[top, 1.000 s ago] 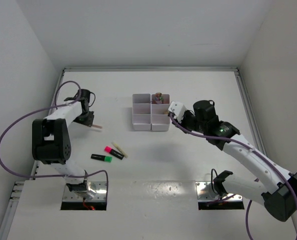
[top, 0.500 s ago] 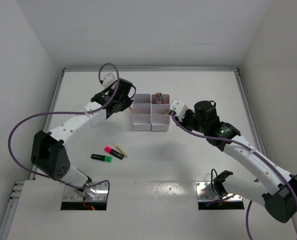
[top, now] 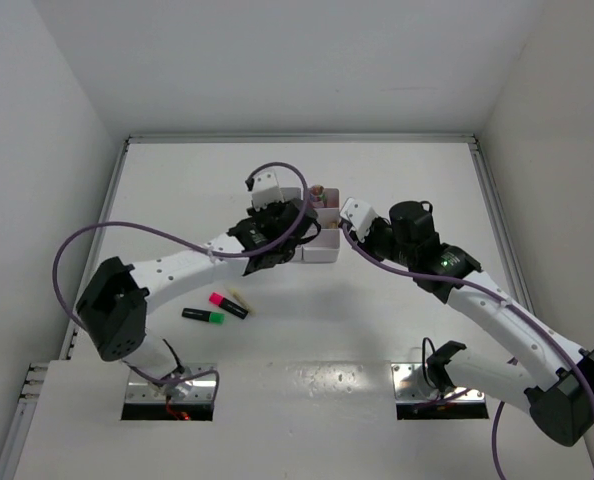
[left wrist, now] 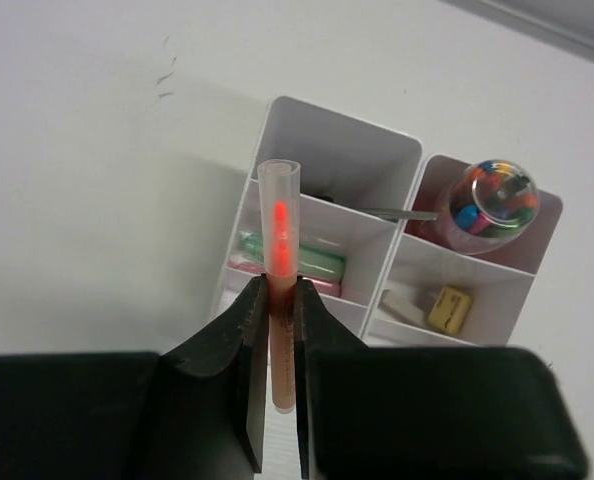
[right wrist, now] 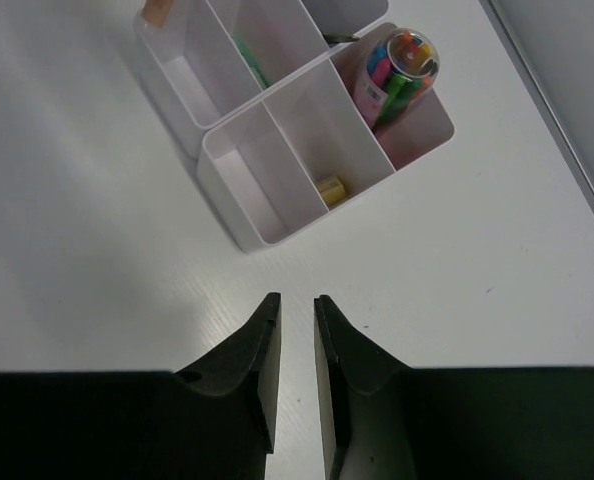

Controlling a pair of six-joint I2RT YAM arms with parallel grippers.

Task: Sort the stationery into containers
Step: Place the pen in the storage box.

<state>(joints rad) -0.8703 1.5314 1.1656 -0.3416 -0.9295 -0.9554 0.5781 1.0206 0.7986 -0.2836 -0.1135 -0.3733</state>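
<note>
Swung across above the tray [left wrist: 329, 150], left gripper [left wrist: 280, 300] pinches translucent peach stick [left wrist: 279, 225].

Brightness: bright, even, diffuse light on the white matte table [top: 397, 170].
Shadows: soft grey patch left of the white plastic six-compartment tray [left wrist: 342, 160].
Glare: red glow inside the translucent peach stick [left wrist: 278, 230].
Focus: black left gripper fingers [left wrist: 222, 350] and black right gripper fingers [right wrist: 242, 350] look slightly blurred.
</note>
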